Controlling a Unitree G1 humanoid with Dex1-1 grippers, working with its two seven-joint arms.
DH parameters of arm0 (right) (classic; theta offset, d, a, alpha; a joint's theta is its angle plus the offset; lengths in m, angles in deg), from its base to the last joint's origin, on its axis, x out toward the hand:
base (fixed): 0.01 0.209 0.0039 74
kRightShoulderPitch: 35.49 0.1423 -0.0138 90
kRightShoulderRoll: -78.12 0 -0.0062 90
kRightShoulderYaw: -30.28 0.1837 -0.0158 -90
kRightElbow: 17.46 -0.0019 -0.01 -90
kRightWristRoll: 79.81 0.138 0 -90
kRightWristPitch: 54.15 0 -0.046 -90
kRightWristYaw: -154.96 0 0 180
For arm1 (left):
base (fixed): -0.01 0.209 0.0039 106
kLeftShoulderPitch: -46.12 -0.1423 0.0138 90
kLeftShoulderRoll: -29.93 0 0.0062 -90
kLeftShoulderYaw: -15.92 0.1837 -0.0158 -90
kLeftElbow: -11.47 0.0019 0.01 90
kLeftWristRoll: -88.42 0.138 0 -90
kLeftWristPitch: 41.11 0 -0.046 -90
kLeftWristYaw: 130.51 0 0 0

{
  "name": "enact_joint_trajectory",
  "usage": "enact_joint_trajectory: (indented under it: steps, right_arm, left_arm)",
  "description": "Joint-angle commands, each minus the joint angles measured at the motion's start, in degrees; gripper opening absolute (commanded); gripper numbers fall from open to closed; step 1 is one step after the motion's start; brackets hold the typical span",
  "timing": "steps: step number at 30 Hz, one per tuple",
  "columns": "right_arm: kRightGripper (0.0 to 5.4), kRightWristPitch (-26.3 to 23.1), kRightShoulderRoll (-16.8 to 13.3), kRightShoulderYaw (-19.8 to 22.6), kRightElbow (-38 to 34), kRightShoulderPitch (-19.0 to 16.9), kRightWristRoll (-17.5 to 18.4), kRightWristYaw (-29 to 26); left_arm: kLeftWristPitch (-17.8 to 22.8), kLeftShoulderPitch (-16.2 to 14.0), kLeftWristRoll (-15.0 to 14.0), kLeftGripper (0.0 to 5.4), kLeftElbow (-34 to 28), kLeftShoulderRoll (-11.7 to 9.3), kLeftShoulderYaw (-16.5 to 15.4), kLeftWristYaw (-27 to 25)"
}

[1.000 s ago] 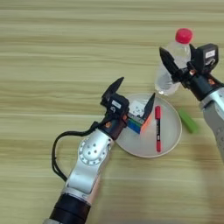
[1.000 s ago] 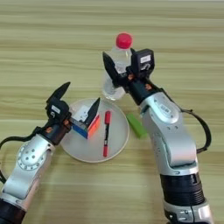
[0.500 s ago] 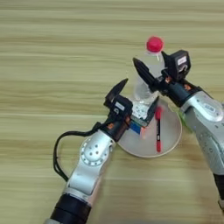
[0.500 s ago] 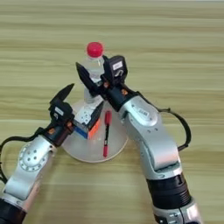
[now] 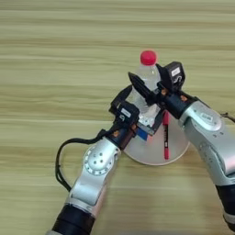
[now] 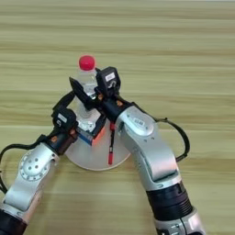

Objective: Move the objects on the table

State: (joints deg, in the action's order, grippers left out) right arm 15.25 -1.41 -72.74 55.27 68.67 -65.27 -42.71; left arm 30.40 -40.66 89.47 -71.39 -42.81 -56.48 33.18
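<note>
While both arms reach in toward the middle of the light-wood table (image 5: pixel 55 55), the right gripper (image 5: pixel 149 87) holds the clear plastic bottle (image 5: pixel 146 78) with the red cap (image 5: pixel 148 57), its two black fingers set on either side of the bottle's body and clamped on it. The bottle stands roughly upright (perhaps leaning a touch toward the robot's left), and its lower part sits at the far edge of a round white plate (image 5: pixel 176 147), partly hidden behind the grippers, so whether its base touches the plate or hangs just above cannot be told.

On that plate, near its left side, lies the small multicoloured puzzle cube (image 6: pixel 89 131), with a white face turned up and blue and orange sides showing below. The left gripper (image 5: pixel 131 110) is at the cube, its black fingers spread apart, one to the left of the cube and one reaching up beside the bottle; whether they press on the cube cannot be told. A red marker pen (image 5: pixel 165 137) lies on the plate just to the right of the cube, running lengthwise away from the robot, with its far end close under the right gripper's wrist. A black cable (image 5: pixel 62 156) loops out beside the left forearm over the table.
</note>
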Motion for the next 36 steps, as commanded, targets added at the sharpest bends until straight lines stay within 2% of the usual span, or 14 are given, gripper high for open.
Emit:
enact_joint_trajectory:
  steps: [1,19,22,27,36]
  right_arm:
    - [3.05,0.59,0.78,-0.81,-2.69,-0.33,0.39,-0.8]
    - [3.05,-1.53,1.06,-2.36,-6.58,-2.52,1.16,-1.73]
    - [3.05,-1.51,1.09,-2.38,-6.43,-2.57,1.13,-1.77]
    - [3.05,-1.41,1.14,-2.43,-6.13,-2.59,1.05,-1.79]
    - [3.05,-1.11,1.28,-2.24,-5.43,-2.53,0.78,-1.73]
  left_arm:
    - [-0.53,0.38,0.24,5.4,0.48,-0.05,-0.21,0.08]
    - [-0.75,1.19,0.17,5.4,2.4,0.22,-2.09,0.96]
    - [-0.31,1.3,-1.78,5.4,2.59,0.49,-2.43,-0.33]
    - [-0.22,1.38,-2.74,4.91,2.36,0.52,-2.78,-1.19]
    - [-0.52,1.32,-2.66,4.09,2.36,0.53,-2.97,-1.45]
